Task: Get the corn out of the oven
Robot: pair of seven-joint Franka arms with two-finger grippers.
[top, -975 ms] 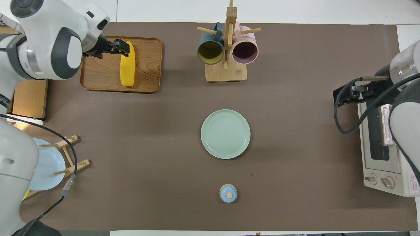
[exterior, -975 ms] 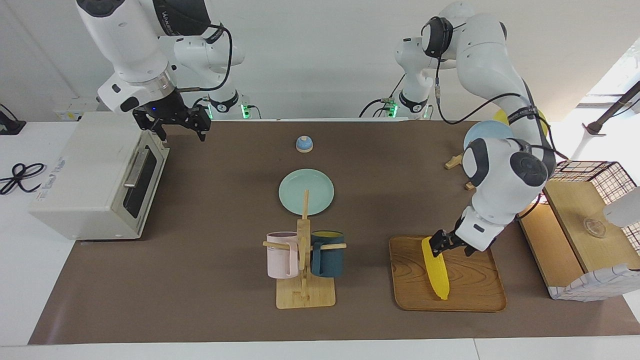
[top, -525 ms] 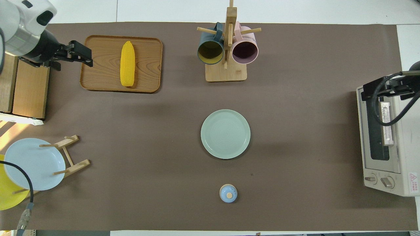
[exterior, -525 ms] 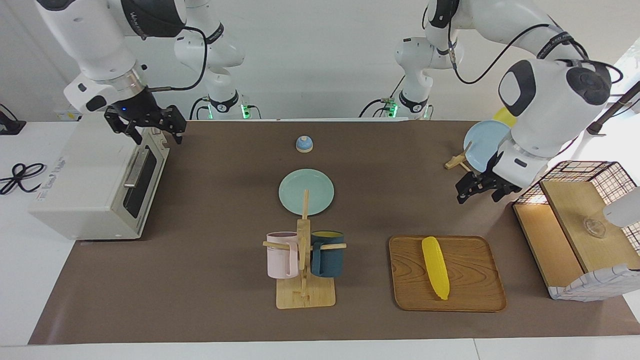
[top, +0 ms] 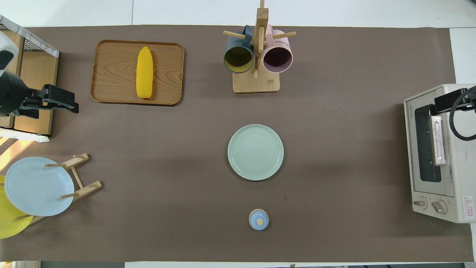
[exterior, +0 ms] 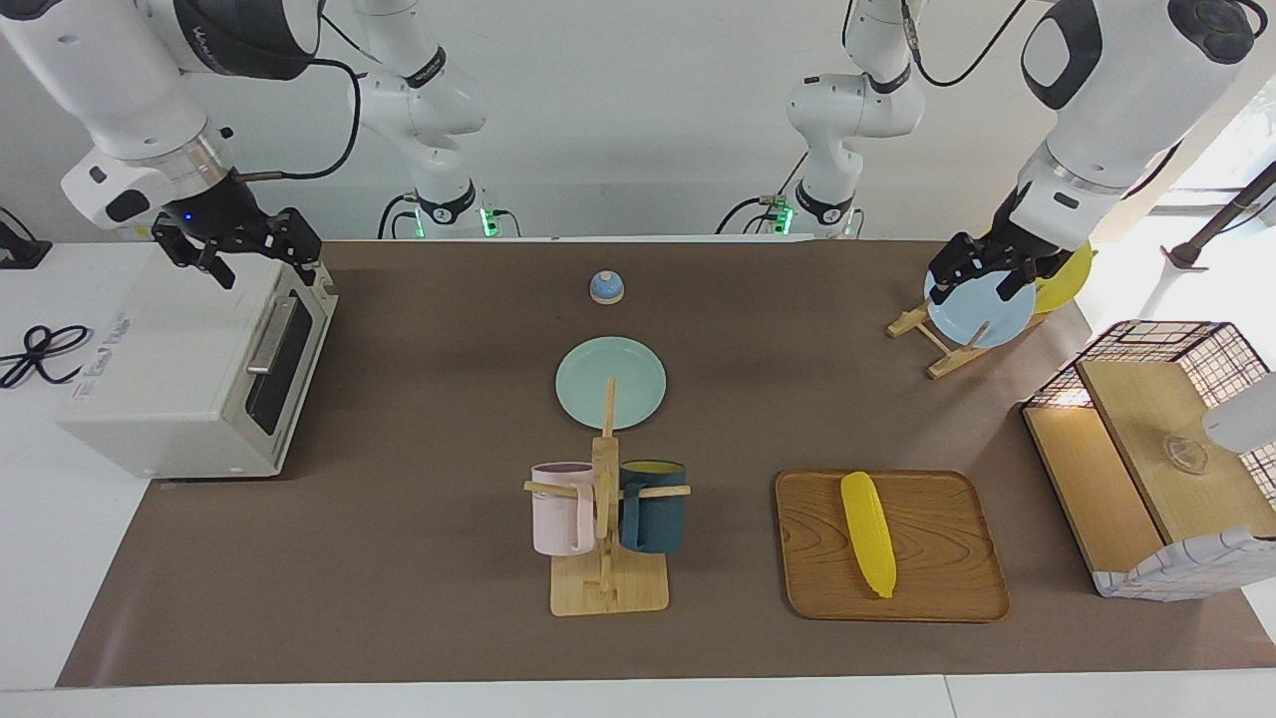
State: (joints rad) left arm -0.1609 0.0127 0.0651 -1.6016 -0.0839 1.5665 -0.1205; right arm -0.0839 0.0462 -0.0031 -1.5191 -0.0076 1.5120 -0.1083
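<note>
The yellow corn (exterior: pixel 867 546) lies crosswise on a wooden tray (exterior: pixel 947 588) toward the left arm's end of the table; it also shows in the overhead view (top: pixel 144 72). The cream-white oven (exterior: pixel 169 359) stands at the right arm's end with its dark glass door shut. My left gripper (exterior: pixel 975 279) is open and empty, up in the air short of the plate rack. In the overhead view my left gripper (top: pixel 61 103) is beside the basket box. My right gripper (exterior: pixel 261 261) is open and empty over the oven's top edge (top: pixel 452 102).
A mint plate (exterior: pixel 610 382) sits mid-table. A wooden mug rack (exterior: pixel 606 588) with a pink and a dark blue mug stands beside the tray. A small blue bell (exterior: pixel 606 287) is near the robots. A blue plate (exterior: pixel 987 317) stands in a rack. A wire-and-wood basket box (exterior: pixel 1156 439) is at the left arm's end.
My left gripper rose from the corn on the tray and drew back toward the plate rack. My right gripper moved from beside the oven's door to over its top.
</note>
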